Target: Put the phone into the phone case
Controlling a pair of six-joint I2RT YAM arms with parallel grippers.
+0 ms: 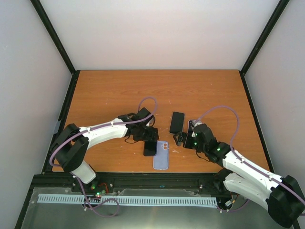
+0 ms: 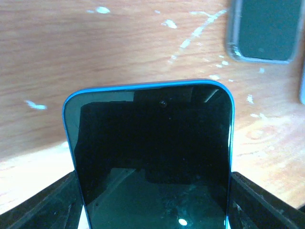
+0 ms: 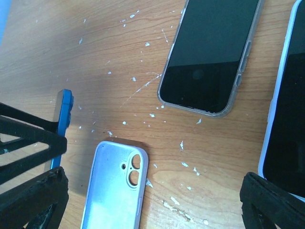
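Blue-edged phone with a black screen [image 1: 150, 149]: in the top view you see it gripped by the left gripper [image 1: 148, 138], just beside the pale lilac plastic phone case [image 1: 161, 155] lying flat on the wooden table [image 1: 105, 95]. In the left wrist view, 2 fingers [image 2: 43, 207] clamp the phone's long sides. In the right wrist view, the right gripper [image 3: 152, 204] is spread wide and empty, off to the right of the case.
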